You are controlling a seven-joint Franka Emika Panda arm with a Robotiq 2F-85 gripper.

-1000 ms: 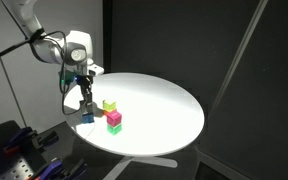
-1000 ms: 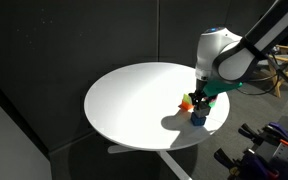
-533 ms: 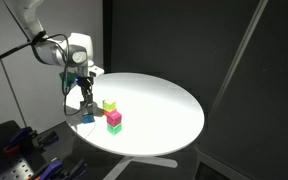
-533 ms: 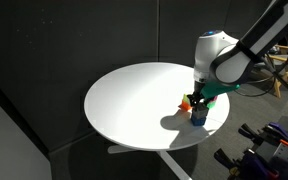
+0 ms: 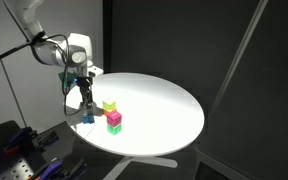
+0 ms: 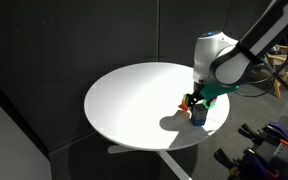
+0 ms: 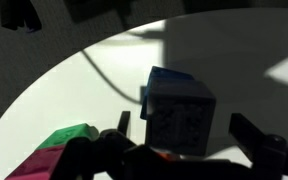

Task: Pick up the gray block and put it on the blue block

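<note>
Wrist view: gray block between gripper jaws

gray block: no legible marking
arm: no legible brand or label
table: no text or numbers

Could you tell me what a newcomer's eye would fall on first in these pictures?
The round white table glows against the black backdrop. At its edge the gripper hangs over the gray block, which seems to sit on the blue block, with the jaws spread to either side. Close by, the bright pink cube with a green cube beneath it draws the eye.
</note>
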